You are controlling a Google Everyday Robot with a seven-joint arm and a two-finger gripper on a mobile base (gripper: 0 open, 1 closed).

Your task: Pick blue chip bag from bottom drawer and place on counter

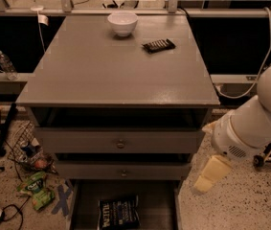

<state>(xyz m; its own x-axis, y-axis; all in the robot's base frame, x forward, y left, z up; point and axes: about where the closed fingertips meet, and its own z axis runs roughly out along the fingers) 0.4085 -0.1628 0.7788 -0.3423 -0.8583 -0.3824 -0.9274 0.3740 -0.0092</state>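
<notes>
Counter: the big flat grey top of the cabinet (101,75), smooth and wide, with two small things near its far edge.
Robot arm: a fat white arm (259,123) at the right side of the cabinet, reaching down toward the floor.
Bottom drawer: the lowest grey drawer (158,202), pulled open, dark inside.
Upper drawers: two grey drawers with small round knobs (87,140), both a little way out.
Blue chip bag: a dark blue crinkly bag with white letters (119,212) – it lies flat in the bottom drawer.
Gripper: a pale yellow claw (210,174) hanging just right of the drawers, apart from the bag – open or closed, I cannot tell.
Bowl: a round white bowl (122,23) at the back of the counter.
Bar: a small black ribbed bar (159,45) right of the bowl.
Green bag: a crumpled green snack bag (38,188) on the floor, left.
</notes>
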